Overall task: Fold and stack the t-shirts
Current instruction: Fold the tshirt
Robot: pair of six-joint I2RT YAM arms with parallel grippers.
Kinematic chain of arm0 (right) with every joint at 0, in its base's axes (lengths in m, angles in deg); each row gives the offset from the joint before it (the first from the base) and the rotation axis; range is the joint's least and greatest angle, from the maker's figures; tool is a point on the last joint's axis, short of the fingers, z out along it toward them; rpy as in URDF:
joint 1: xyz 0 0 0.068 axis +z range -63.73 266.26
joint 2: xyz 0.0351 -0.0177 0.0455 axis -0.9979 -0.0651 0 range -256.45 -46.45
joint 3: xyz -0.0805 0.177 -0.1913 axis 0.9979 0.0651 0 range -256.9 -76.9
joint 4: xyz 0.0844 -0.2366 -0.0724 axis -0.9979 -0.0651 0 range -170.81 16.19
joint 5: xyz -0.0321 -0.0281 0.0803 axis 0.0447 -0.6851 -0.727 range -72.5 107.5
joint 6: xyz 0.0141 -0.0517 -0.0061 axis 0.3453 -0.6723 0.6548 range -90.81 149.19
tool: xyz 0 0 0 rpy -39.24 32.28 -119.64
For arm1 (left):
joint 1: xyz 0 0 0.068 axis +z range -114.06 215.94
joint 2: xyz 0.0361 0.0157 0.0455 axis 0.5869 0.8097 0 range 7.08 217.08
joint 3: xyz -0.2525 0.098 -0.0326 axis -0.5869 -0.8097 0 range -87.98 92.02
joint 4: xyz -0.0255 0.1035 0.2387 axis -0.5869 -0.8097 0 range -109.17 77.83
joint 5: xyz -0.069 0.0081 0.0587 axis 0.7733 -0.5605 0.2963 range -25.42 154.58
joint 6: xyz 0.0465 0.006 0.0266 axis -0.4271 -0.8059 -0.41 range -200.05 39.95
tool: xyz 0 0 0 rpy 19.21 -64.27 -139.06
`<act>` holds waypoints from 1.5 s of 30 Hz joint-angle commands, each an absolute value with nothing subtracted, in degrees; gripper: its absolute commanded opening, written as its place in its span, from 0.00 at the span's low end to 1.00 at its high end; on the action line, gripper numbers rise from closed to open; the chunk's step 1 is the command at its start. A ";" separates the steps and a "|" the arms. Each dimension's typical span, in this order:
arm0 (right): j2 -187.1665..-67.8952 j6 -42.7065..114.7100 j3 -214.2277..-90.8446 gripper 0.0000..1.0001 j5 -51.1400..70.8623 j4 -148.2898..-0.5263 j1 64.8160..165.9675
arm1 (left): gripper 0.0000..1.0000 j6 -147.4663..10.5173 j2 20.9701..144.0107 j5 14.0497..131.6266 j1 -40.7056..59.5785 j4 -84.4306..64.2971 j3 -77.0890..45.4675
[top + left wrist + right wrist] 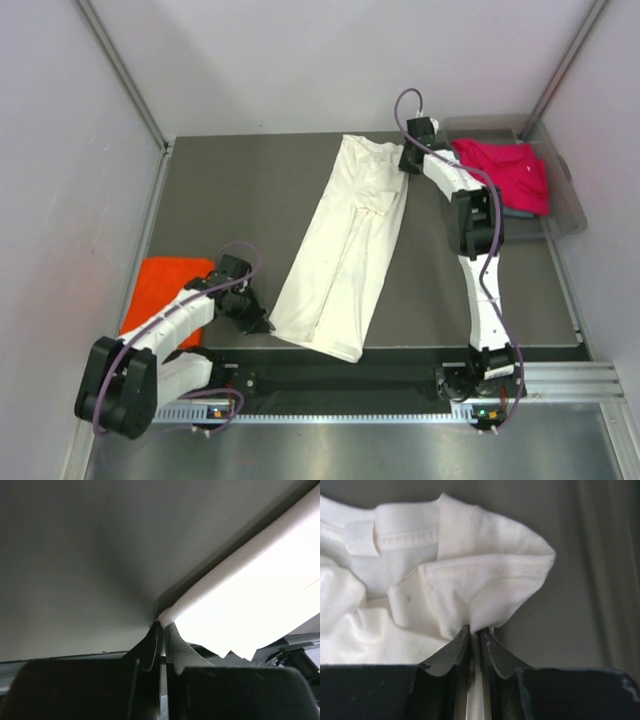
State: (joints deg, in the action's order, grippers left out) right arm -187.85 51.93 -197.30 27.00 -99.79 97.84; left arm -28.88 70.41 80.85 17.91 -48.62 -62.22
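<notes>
Both grippers pinch the cream shirt [345, 250], a long folded strip lying aslant on the table [240, 200]: the left gripper [262, 322] at its near corner, the right gripper [405, 165] by the collar. An orange shirt [165, 285] lies far left.

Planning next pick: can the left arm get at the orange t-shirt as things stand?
Probably not yet. The orange t-shirt lies close beside the left arm, nothing piled on it, but the left gripper is shut on the cream-white t-shirt at its near edge and would have to let go first.
</notes>
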 commanded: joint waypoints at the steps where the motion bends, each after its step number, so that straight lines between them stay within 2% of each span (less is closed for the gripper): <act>1: -192.60 52.74 -205.82 0.13 23.48 -97.89 98.57 | 0.00 -25.57 68.00 80.49 16.52 -52.25 -64.59; 4: -195.24 53.71 -210.57 0.13 22.52 -97.19 98.57 | 0.00 -21.97 66.77 80.57 14.15 -49.71 -66.09; 9: -198.06 54.32 -214.19 0.13 21.46 -93.86 98.92 | 0.00 -10.83 65.79 78.82 4.14 -44.08 -68.29; 12: -198.85 53.10 -216.11 0.17 21.02 -94.11 99.01 | 0.00 -5.53 65.36 76.10 -1.93 -43.20 -68.29; 16: -197.10 51.08 -217.18 0.39 22.33 -99.10 98.83 | 0.00 -1.66 64.39 72.67 -8.17 -43.46 -67.41; 17: -195.27 50.29 -216.74 0.56 23.03 -100.60 98.83 | 0.00 -1.48 64.48 71.97 -8.53 -43.81 -67.24; 19: -192.98 49.58 -216.04 0.66 25.31 -105.51 98.75 | 0.00 -2.00 63.69 71.17 -8.71 -44.34 -67.15; 20: -190.27 48.62 -214.73 0.72 25.85 -107.19 98.75 | 0.08 -2.88 63.34 70.21 -8.71 -45.30 -67.15; 22: -186.48 48.26 -211.66 0.77 27.69 -110.97 98.75 | 0.18 -2.97 61.76 69.59 -8.71 -46.62 -66.71; 24: -178.05 49.75 -203.06 0.80 28.66 -112.04 98.92 | 0.31 -4.11 60.44 69.50 -8.71 -47.24 -65.84; 26: -166.29 52.37 -188.84 0.82 29.36 -110.04 99.44 | 0.39 -5.69 59.03 69.24 -8.71 -49.68 -64.61; 27: -161.55 53.43 -183.13 0.83 30.41 -108.11 99.97 | 0.42 -6.05 58.77 68.71 -8.71 -50.92 -64.25; 28: -152.36 55.79 -171.94 0.84 31.12 -103.65 100.41 | 0.44 -6.83 58.33 68.79 -8.63 -51.63 -63.90; 30: -144.84 57.57 -163.77 0.84 30.42 -101.07 102.34 | 0.47 -7.89 58.06 70.02 -8.62 -52.16 -63.37; 34: -129.39 60.38 -150.17 0.85 32.18 -105.80 109.19 | 0.51 -10.61 59.46 71.60 -8.63 -52.43 -63.37; 38: -114.59 63.98 -134.68 0.85 31.66 -103.34 122.43 | 0.53 -11.58 59.73 72.31 -8.63 -53.30 -62.94; 42: -101.23 73.82 -121.75 0.85 30.60 -108.25 130.20 | 0.57 -12.73 56.84 70.29 -8.62 -56.46 -60.65; 45: -90.95 81.20 -113.83 0.77 28.67 -110.72 133.02 | 0.60 -12.03 55.78 71.08 -8.54 -58.13 -59.86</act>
State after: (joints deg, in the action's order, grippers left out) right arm -98.63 71.25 -117.68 29.51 -107.55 131.00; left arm -11.33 57.43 71.17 -8.42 -55.26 -62.55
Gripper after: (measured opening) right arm 0.804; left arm 0.590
